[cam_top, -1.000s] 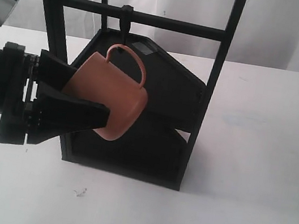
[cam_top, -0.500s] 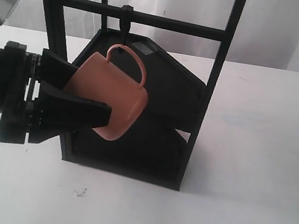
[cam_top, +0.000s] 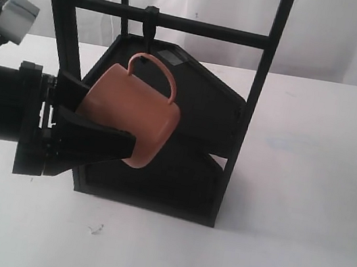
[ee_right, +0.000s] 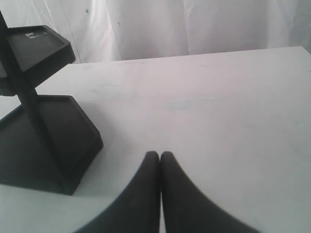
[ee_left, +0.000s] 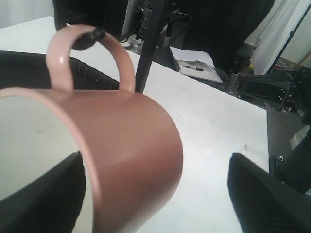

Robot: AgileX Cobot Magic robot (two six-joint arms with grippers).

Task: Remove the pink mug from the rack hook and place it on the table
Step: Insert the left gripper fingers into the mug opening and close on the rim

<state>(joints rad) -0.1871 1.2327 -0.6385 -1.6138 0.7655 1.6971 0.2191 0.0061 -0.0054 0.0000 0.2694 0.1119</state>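
The pink mug (cam_top: 133, 116) hangs tilted by its thin handle from the rack hook (cam_top: 147, 31) on the crossbar of the black rack (cam_top: 266, 66). In the left wrist view the hook's tip (ee_left: 93, 35) sits inside the handle loop of the mug (ee_left: 131, 145). My left gripper (cam_top: 112, 121) is open and straddles the mug's wall. One finger (ee_left: 46, 196) is in the cream mouth; the other finger (ee_left: 265, 196) stands well clear outside. The mug hangs above the white table (cam_top: 285, 233). My right gripper (ee_right: 160, 156) is shut and empty, low over the table (ee_right: 218, 107), and is out of the exterior view.
The rack's two angular shelves (cam_top: 201, 103) sit right behind the mug, and its post (cam_top: 56, 3) rises next to my left arm. The right wrist view shows the rack's base (ee_right: 48, 131) beside the right gripper. Dark equipment (ee_left: 272, 92) lies beyond the table's edge.
My left gripper has slid to the right, further onto the mug, and nudged the mug's body slightly right. The handle stays on the hook.
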